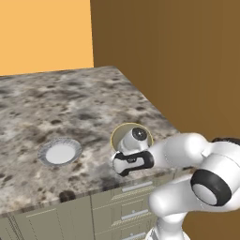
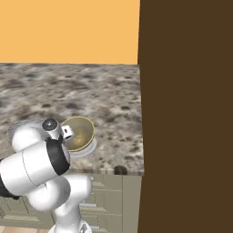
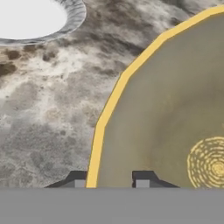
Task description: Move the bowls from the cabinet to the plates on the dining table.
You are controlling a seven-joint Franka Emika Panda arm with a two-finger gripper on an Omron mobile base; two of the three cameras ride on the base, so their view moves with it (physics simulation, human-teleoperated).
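The olive-tan bowl (image 3: 166, 113) with its yellow rim is held tilted just above a pale plate (image 2: 89, 149) near the front right of the dining table (image 1: 70, 103). My gripper (image 3: 111, 181) straddles the bowl's near rim, one fingertip outside and one inside. The jaws are closed on the bowl's wall, holding it. From the left base view my hand covers much of the bowl (image 1: 123, 129). A second plate (image 1: 59, 153), white with a grey patterned rim, lies bare to the left. The cabinet is out of view.
A tall dark brown panel (image 2: 186, 113) rises along the table's right side, close to the bowl. Grey-beige drawer fronts with short handles (image 1: 136, 187) run under the table's front edge. An orange wall (image 1: 44, 33) stands behind the table.
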